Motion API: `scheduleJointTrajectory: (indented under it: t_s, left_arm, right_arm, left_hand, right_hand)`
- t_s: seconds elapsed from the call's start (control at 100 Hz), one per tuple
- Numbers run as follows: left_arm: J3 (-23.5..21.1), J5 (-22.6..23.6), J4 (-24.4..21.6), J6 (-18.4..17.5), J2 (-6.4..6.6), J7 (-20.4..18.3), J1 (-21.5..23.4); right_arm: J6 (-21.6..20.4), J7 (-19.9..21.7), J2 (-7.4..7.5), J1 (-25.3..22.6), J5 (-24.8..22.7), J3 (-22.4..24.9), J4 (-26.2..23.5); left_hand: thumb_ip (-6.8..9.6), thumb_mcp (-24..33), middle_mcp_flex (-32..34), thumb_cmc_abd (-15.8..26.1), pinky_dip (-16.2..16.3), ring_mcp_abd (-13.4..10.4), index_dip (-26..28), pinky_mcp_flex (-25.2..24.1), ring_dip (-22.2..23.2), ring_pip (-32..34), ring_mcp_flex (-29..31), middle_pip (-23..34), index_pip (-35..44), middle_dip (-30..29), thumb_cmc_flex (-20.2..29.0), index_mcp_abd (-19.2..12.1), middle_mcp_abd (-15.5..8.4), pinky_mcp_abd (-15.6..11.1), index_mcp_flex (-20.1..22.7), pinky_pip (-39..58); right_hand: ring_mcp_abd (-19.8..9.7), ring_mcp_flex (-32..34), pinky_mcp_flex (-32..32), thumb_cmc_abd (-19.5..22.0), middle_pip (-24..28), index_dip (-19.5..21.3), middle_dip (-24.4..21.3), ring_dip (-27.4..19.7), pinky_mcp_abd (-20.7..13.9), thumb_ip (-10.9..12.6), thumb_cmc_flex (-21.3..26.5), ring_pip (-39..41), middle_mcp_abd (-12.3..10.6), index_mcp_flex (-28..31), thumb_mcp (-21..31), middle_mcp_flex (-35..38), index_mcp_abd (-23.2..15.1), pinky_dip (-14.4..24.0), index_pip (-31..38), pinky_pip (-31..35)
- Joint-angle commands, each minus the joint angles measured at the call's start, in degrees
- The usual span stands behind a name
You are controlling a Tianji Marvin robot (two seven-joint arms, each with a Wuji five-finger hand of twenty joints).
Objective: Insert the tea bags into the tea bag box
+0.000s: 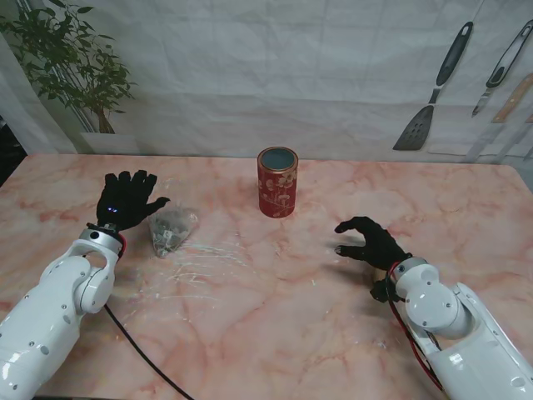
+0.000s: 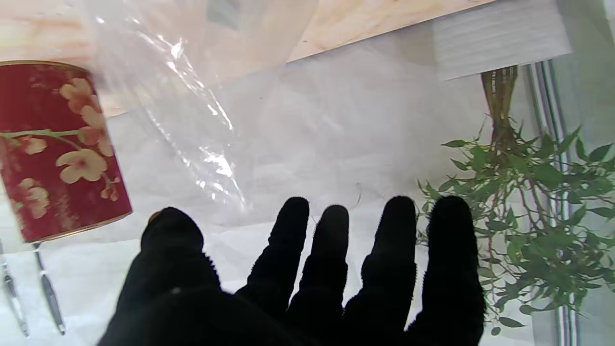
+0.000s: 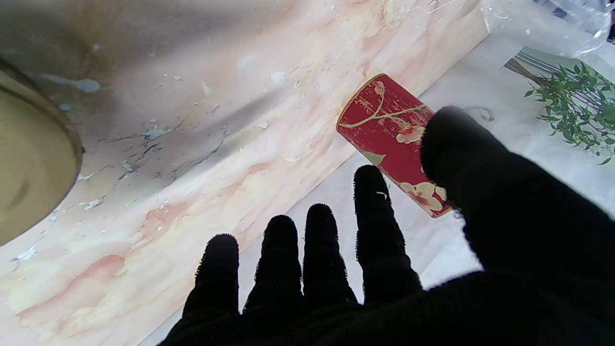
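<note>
1 red tea bag box (image 1: 277,182), gold blossoms; clear tea bag pouch (image 1: 171,229).

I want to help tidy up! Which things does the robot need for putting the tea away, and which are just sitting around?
For the job:
- clear bag of tea, beside the left hand
- red flowered tin, top open
- right hand, open, holding nothing

Just around:
- potted plant
- spatula and other utensils on the backdrop
- marble table

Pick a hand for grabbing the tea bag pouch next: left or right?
Left. The left hand is open right beside the clear tea bag pouch, thumb nearly touching it. The right hand is also open but sits across the table, on the far side of the red tin.
</note>
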Motion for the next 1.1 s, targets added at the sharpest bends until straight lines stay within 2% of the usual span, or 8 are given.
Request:
scheduleJointTrajectory:
  t_s: [0.0,0.08,0.19,0.31,0.44,0.61,0.79,1.09]
  left_arm:
    - [-0.43,-0.38,-1.26,-0.82,0.44,-0.08,0.82]
    - [-1.04,-0.51,-2.07,-2.14,0.38,0.48,1.56]
    - [-1.89,-1.50,-3.33,-4.51,0.14,1.00,2.59]
    - [-3.03,-4.84,-4.64,-8.93,-0.46,0.58,3.87]
    - [-4.17,-8.29,-6.28,-13.36,-1.05,-0.59,5.68]
    - [-4.79,-11.31,-7.54,-17.38,-1.58,-1.57,7.73]
    - [-4.15,-12.20,-7.60,-18.69,-1.95,0.39,9.29]
    - [-2.69,-12.57,-7.39,-18.47,-2.37,3.84,12.22]
  right_arm:
    - [-0.10,0.60,-0.13,-0.21,0.16,-0.09,0.17]
    - [-0.17,0.55,-0.16,-0.23,0.33,-0.11,0.25]
    - [-0.30,0.58,-0.15,-0.25,0.37,-0.06,0.30]
    - [-0.56,0.45,-0.17,-0.29,0.36,0.02,0.42]
    - [-0.68,0.39,-0.23,-0.42,0.79,0.03,0.53]
    - [-1.13,0.07,-0.32,-0.50,1.18,-0.01,0.85]
    - [-1.96,0.01,-0.30,-0.70,1.36,0.17,1.03]
    - [-2.19,0.12,-0.18,-1.69,0.52,1.01,0.52]
  left_hand:
    - [-1.52,0.16,-2.92,4.04,-3.05,1.51,-3.82,-4.79,-4.08,-5.07,-3.91,-3.45,-5.17,-2.65,-2.52,0.91,1.98,3.71,-3.16,-6.24]
    - [-1.54,0.13,-3.88,4.70,-5.52,0.24,-6.05,-7.22,-6.86,-7.57,-6.31,-5.66,-7.20,-4.00,-3.86,0.08,1.94,4.37,-3.77,-10.85]
    - [-1.53,0.08,-4.54,5.19,-6.61,-0.43,-7.44,-7.92,-8.47,-9.06,-7.59,-7.00,-8.29,-4.90,-4.53,0.42,2.12,3.91,-4.69,-13.10]
    - [-1.52,0.02,-4.76,5.51,-7.46,-0.68,-8.74,-8.17,-9.66,-9.74,-8.34,-7.94,-8.95,-5.59,-5.42,0.57,2.32,3.68,-5.02,-14.70]
    - [-1.46,0.13,-5.61,6.17,-9.41,-1.33,-12.52,-8.84,-11.66,-11.17,-10.23,-10.06,-10.87,-7.57,-6.89,0.52,3.00,3.34,-5.50,-18.22]
    - [-1.53,0.04,-7.23,7.41,-12.19,-3.28,-17.11,-10.25,-13.69,-12.57,-12.79,-11.97,-12.52,-9.83,-8.57,1.36,2.98,1.21,-6.34,-23.42]
    - [-1.52,0.10,-7.71,7.28,-12.71,-3.89,-18.44,-10.53,-14.21,-12.89,-13.48,-12.26,-12.80,-10.37,-8.56,1.39,1.51,0.40,-6.63,-24.60]
    - [-1.50,0.17,-7.22,6.50,-12.60,-3.98,-19.22,-9.87,-14.22,-12.30,-12.52,-11.60,-12.24,-10.42,-7.70,1.33,1.27,0.18,-6.30,-24.60]
  right_hand:
    - [-2.13,-1.66,-0.17,1.65,-0.39,-0.19,-0.07,0.51,-2.43,-0.48,-1.07,-0.29,-1.10,-2.49,-0.71,-0.72,-0.79,0.82,-0.57,-1.41]
    - [-2.16,-1.73,-0.15,1.62,-0.50,-0.21,-0.13,0.49,-2.50,-0.47,-1.04,-0.32,-1.16,-2.56,-0.76,-0.74,-0.72,0.84,-0.60,-1.45]
    - [-2.17,-1.77,-0.12,1.67,-0.64,-0.23,-0.18,0.46,-2.53,-0.45,-1.01,-0.35,-1.14,-2.65,-0.80,-0.71,-0.75,0.85,-0.61,-1.53]
    - [-2.11,-1.79,-0.11,1.67,-0.71,-0.25,-0.19,0.45,-2.50,-0.44,-1.09,-0.37,-1.16,-2.73,-0.85,-0.71,-0.78,0.87,-0.62,-1.59]
    - [-2.28,-2.00,-0.10,1.74,-1.01,-0.28,-0.31,0.38,-2.57,-0.43,-1.02,-0.52,-1.13,-2.83,-0.87,-0.79,-0.75,0.89,-0.65,-1.64]
    - [-2.92,-2.02,0.06,1.69,-2.75,-0.36,-1.18,-0.59,-2.68,-0.42,-1.03,-2.09,-1.36,-3.00,-0.89,-0.67,-0.83,0.35,-0.70,-2.38]
    - [-3.97,-2.21,0.72,1.84,-5.24,-0.47,-2.67,-2.41,-3.19,-0.43,-0.97,-4.99,-1.69,-3.50,-1.04,-0.62,-1.14,-2.26,-0.76,-4.88]
    - [-3.84,-2.48,1.07,0.97,-6.47,-0.45,-3.14,-2.72,-3.67,-0.36,-0.96,-6.00,-1.36,-3.96,-0.62,-0.85,-1.20,-3.76,-0.77,-6.04]
